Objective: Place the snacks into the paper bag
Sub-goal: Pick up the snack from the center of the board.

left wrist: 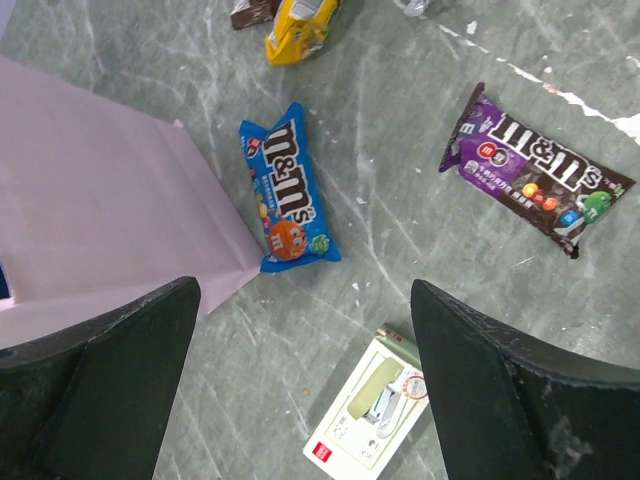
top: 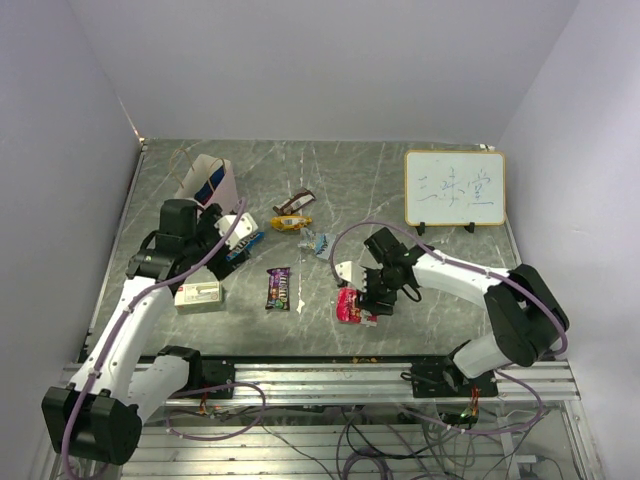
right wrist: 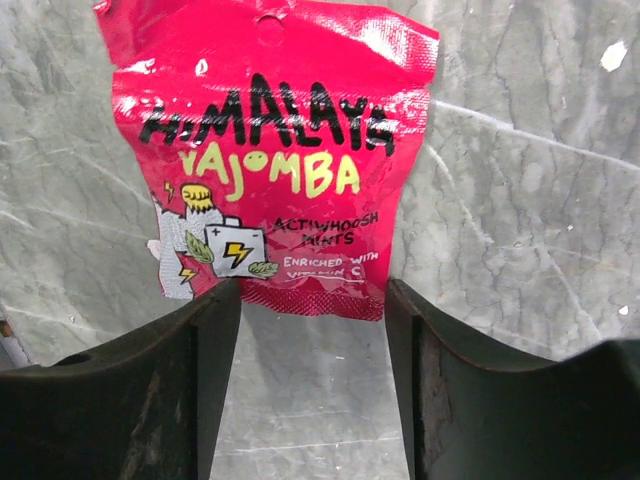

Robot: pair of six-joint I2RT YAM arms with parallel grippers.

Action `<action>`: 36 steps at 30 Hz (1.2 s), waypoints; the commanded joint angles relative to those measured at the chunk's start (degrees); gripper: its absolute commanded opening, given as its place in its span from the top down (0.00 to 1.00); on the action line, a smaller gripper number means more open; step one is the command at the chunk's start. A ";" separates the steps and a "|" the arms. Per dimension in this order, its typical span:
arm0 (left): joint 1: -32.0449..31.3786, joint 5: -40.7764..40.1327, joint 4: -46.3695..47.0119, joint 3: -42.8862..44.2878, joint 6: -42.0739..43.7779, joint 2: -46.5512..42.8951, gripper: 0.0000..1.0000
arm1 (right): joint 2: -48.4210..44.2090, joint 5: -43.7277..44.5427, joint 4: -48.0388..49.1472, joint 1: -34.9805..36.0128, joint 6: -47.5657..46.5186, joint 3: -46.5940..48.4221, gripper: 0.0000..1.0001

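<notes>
The pale mauve paper bag (top: 228, 186) stands at the back left, a dark blue packet (top: 208, 186) showing inside; its wall fills the left of the left wrist view (left wrist: 100, 200). My left gripper (top: 228, 238) (left wrist: 305, 290) is open and empty above the table, next to the bag and a blue M&M's packet (top: 245, 247) (left wrist: 290, 190). A purple-brown M&M's packet (top: 279, 288) (left wrist: 535, 170) lies mid-table. My right gripper (top: 366, 296) (right wrist: 313, 290) is open, its fingertips at the lower edge of a red-pink mints packet (top: 349, 306) (right wrist: 275, 150) lying flat.
A yellow packet (top: 292, 223) (left wrist: 298, 25), a brown bar (top: 296, 204) and a silver-green packet (top: 320, 242) lie behind the middle. A beige box (top: 198, 294) (left wrist: 370, 415) with a red mark lies under my left gripper. A whiteboard (top: 455, 188) stands at the back right.
</notes>
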 commanded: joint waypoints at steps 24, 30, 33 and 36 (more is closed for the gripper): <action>-6.44 0.54 6.90 -1.39 -6.78 -1.48 0.04 | 0.30 -3.92 3.67 0.28 3.15 2.21 1.00; -6.44 1.91 8.82 0.23 -10.57 -1.50 0.05 | -1.00 -5.32 4.87 -0.33 5.42 4.57 1.00; -6.43 3.39 9.46 0.66 -11.57 -1.46 0.06 | -1.27 -5.90 6.17 -1.15 7.27 5.72 1.00; -6.52 4.76 9.68 1.30 -13.02 -0.65 0.07 | -1.54 -6.69 7.56 -2.64 9.51 6.77 1.00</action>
